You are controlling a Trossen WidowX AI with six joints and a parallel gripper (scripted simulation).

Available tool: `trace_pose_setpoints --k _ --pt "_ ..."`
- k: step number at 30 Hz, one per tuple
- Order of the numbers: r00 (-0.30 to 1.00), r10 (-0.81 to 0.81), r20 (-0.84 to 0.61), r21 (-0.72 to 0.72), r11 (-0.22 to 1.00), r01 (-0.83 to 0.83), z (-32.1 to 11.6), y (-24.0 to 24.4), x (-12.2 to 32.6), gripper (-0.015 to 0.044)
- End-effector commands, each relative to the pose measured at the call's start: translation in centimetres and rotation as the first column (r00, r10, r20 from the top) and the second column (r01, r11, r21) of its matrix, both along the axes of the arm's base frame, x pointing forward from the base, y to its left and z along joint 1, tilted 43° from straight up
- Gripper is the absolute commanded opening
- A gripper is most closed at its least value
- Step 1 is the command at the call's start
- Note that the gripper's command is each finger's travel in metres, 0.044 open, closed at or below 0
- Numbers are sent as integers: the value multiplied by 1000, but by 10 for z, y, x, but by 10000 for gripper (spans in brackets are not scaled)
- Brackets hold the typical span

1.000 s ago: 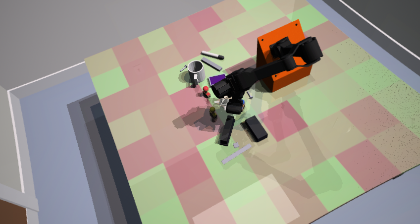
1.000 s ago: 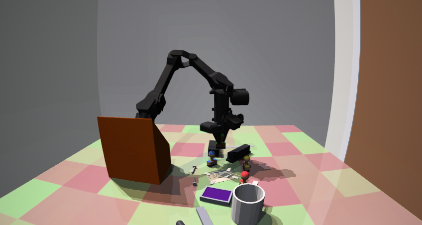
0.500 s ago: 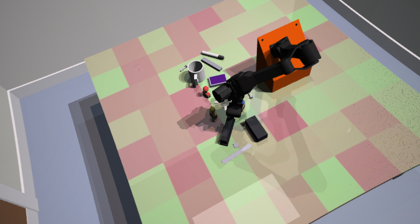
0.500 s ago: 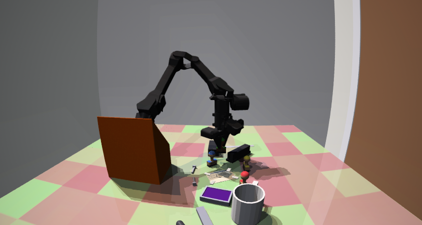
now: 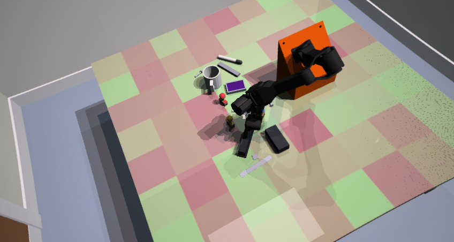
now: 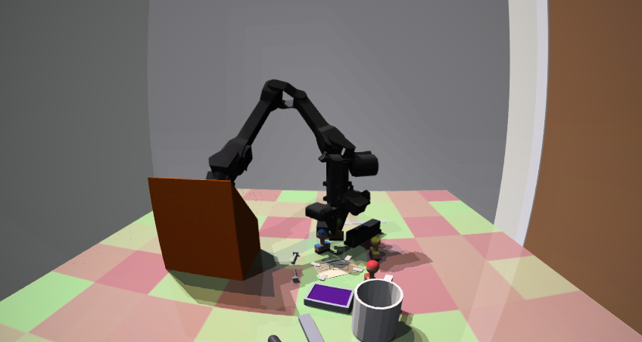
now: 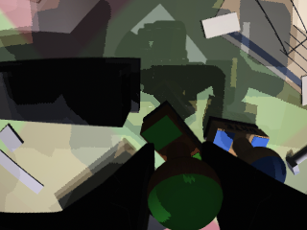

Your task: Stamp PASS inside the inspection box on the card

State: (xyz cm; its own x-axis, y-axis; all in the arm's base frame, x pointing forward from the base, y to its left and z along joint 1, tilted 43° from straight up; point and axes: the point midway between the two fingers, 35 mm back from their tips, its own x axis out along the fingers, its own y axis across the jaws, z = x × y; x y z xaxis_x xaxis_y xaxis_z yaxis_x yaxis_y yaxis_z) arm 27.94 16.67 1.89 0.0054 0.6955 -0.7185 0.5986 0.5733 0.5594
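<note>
My gripper (image 6: pixel 337 228) (image 7: pixel 177 149) is shut on the green-topped stamp (image 6: pixel 335 236) (image 7: pixel 184 196), held upright low over the bench beyond the card. Whether its base touches the bench is unclear, and its inking face is hidden. The card (image 6: pixel 331 273) (image 7: pixel 299 14) lies flat with pale tabs around it; the arm covers most of it in the top view. No print can be made out in the visible part. The purple ink pad (image 5: pixel 235 86) (image 6: pixel 330 295) lies open beside the mug. The blue-topped stamp (image 6: pixel 322 244) (image 7: pixel 266 165) stands close beside the held stamp.
A red-topped stamp (image 5: pixel 222 96) (image 6: pixel 372 266) and a yellow-topped stamp (image 5: pixel 229 120) (image 6: pixel 375 240) stand near the card. Two black blocks (image 5: pixel 244 143) (image 5: pixel 277 138) flank the gripper. A mug (image 5: pixel 212 77) (image 6: pixel 377 312), marker (image 5: pixel 229 59), grey bar (image 5: pixel 228 69) and pale strip (image 5: pixel 255 166) lie around.
</note>
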Motion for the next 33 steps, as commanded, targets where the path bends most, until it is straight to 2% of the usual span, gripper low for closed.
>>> trace_pose_setpoints --k 1,14,24,28,33 --pt "1000 -2 -12 -5 1000 2 -8 4 -3 0" --pt "1000 -2 -12 -2 1000 2 -17 13 -5 0" --pt "1000 1 -5 3 1000 -1 -14 13 -3 263" --pt "1000 1 -5 -2 1000 -1 -7 5 -1 264" --pt "1000 -1 -10 -12 1000 1 50 -54 1 264"
